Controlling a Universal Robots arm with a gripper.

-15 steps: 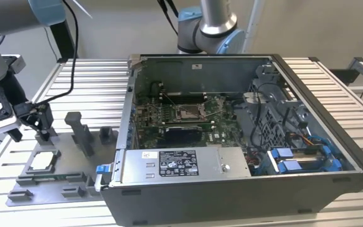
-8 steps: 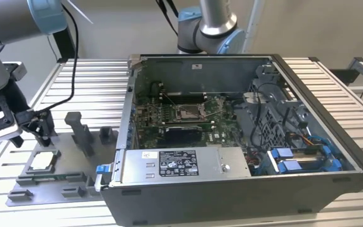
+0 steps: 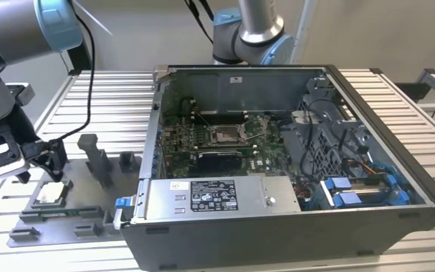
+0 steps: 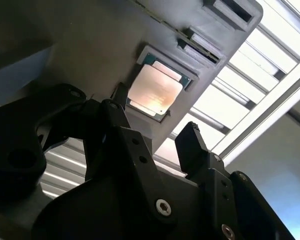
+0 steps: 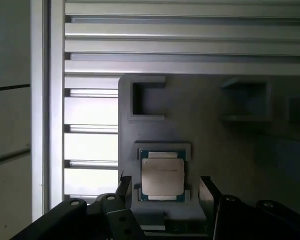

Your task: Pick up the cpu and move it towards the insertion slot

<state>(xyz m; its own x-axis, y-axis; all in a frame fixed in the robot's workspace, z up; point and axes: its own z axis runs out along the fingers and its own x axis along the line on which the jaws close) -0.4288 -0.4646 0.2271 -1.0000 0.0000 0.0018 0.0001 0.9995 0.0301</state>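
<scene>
The cpu point(image 3: 50, 193) point(image 4: 154, 89) point(image 5: 162, 176), a flat silvery square chip, lies in a shallow recess of the grey fixture plate point(image 3: 81, 218) at the exterior view's left. My gripper point(image 3: 40, 164) point(image 4: 155, 127) point(image 5: 164, 186) hangs just above it, open, with one black finger on each side of the chip and nothing held. The insertion slot point(image 3: 225, 134), a metal-framed socket with a brownish centre, sits on the green board inside the open computer case point(image 3: 399, 170), well to the exterior view's right of the chip.
Grey fixture blocks point(image 3: 97, 158) stand upright on the plate between the chip and the case. A silver power supply box point(image 3: 217, 198) fills the case's near side. Blue-clipped drive bays point(image 3: 361, 190) and cables lie at the case's right. A slatted metal table point(image 3: 111, 107) carries everything.
</scene>
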